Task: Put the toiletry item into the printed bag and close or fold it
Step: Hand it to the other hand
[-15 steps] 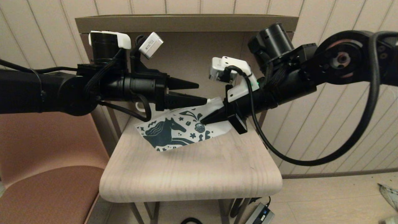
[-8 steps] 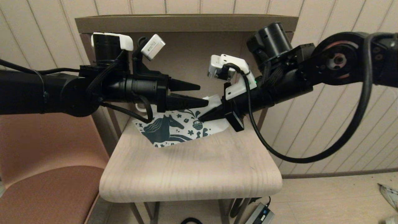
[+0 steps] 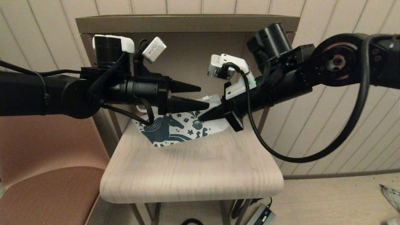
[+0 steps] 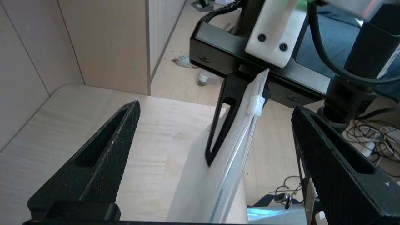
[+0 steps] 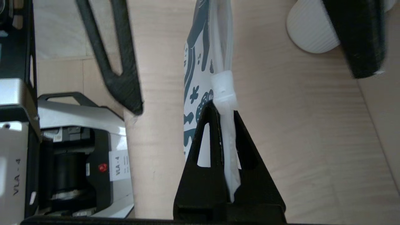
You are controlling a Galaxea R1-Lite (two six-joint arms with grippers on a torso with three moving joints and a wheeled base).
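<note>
The right gripper (image 3: 201,118) pinches the bag (image 3: 175,129) by its zip strip at the table's (image 3: 193,168) 12 o'clock edge, while the left gripper (image 3: 203,97) gapes beside it. No stick shows, so whether it is inside cannot be told. The right wrist view shows the slider (image 5: 223,90) and mug (image 5: 311,31).

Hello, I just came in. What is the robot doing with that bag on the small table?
The right gripper is shut on the zip edge of the printed bag, holding that edge lifted above the wooden table, next to the white slider. The left gripper is open, with its fingers on either side of the same edge, not gripping it. A white ribbed mug stands on the table behind the bag. The toiletry item is not visible in any view.
</note>
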